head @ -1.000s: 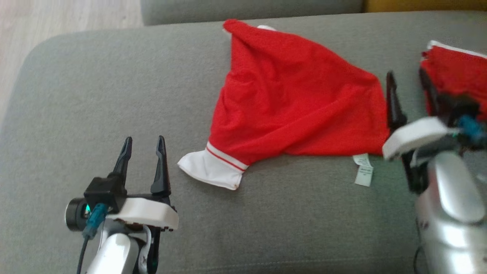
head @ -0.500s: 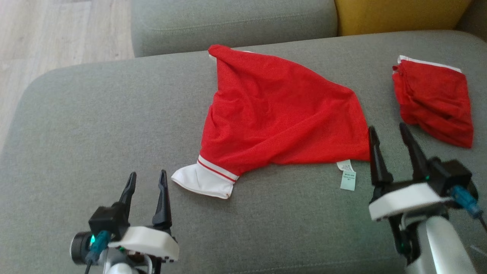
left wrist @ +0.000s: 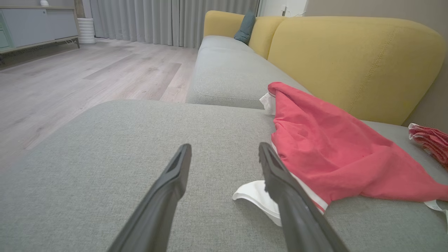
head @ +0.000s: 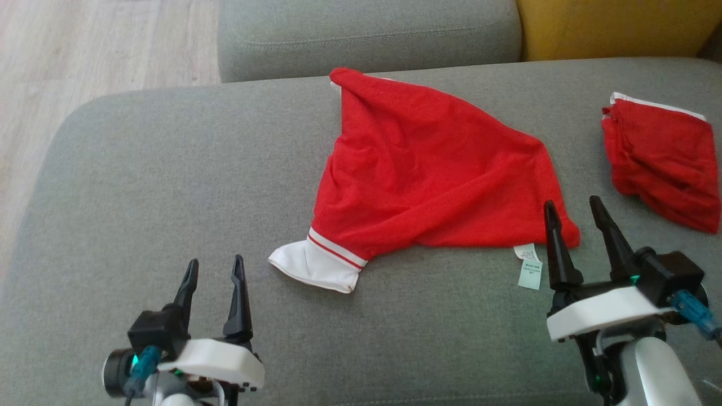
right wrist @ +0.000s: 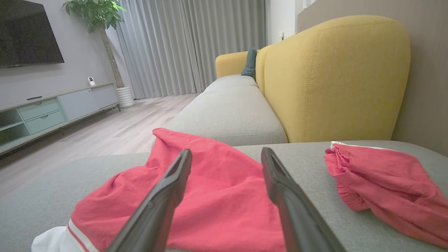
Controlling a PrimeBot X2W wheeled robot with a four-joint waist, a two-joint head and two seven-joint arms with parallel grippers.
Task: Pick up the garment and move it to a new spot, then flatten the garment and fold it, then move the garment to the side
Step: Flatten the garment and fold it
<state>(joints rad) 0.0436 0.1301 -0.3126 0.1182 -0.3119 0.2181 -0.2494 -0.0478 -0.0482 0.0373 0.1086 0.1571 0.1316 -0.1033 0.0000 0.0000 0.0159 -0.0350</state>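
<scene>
lying rumpled, garment (head: pixel 428 169), poss. shirt, jaws apart

Bare cushion (head: pixel 141 169) left of garment (head: pixel 428 169)

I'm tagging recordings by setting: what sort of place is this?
Most likely a home living room: a grey sofa with yellow backrest, a wall-mounted TV above a low cabinet, and floor-length curtains.

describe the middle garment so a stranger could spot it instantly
On the grey sofa seat before the yellow backrest, look mid-cushion. The garment is the larger red cloth spread there; unlike the smaller red bundle on the robot's right, it has a red-striped white cuff and a label.
</scene>
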